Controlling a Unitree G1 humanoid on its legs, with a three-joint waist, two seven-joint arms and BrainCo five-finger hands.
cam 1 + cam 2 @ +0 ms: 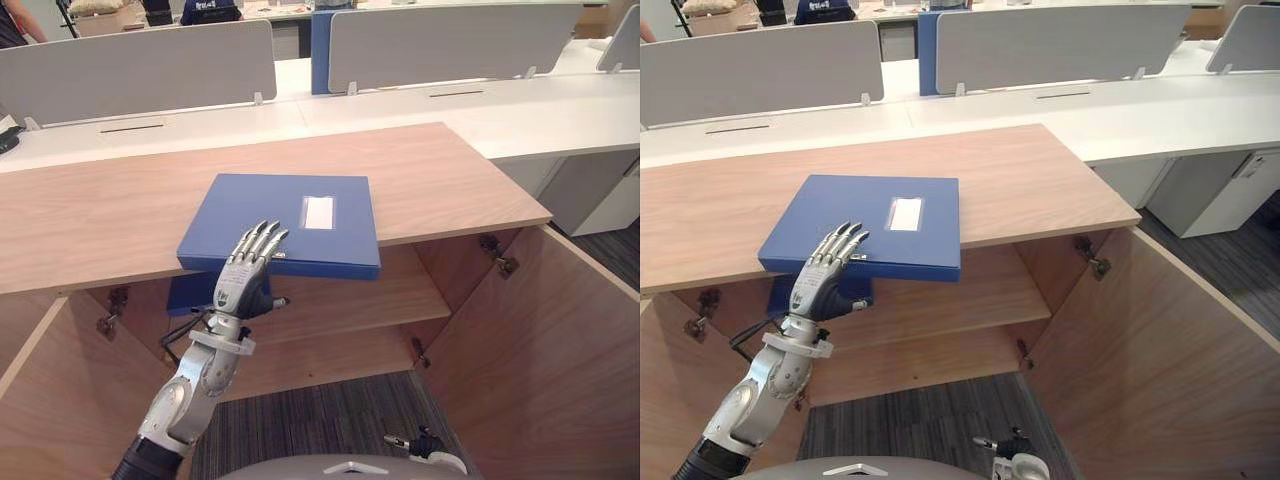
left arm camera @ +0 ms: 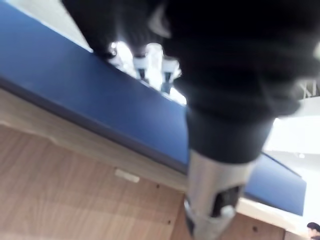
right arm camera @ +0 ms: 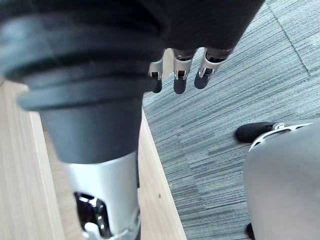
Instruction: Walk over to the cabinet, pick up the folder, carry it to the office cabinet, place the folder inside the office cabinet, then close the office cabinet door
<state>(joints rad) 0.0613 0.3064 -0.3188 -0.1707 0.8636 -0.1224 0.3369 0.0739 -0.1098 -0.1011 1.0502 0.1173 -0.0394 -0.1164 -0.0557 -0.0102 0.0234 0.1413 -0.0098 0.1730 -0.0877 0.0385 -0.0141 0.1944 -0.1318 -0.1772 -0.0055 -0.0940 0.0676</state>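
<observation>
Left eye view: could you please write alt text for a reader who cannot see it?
The robot's left hand lays straight fingers on a blue folder lying flat at the front edge of a wooden cabinet top. Below it, the cabinet doors stand open and show a shelf. White desks with grey dividers stand behind.

The folder [image 1: 290,225] is blue, closed and flat, with a small white label [image 1: 318,212] on its cover. It lies at mid-frame on the cabinet [image 1: 440,180], slightly askew on the wooden top, its near edge jutting just past the top's front edge. The left hand [image 1: 236,285] rests straight fingers on that near edge. The cabinet is light wood and spans the frame. Its left door [image 1: 40,400] and right door [image 1: 540,350] stand wide open at the lower corners, baring a shelf [image 1: 340,295].
</observation>
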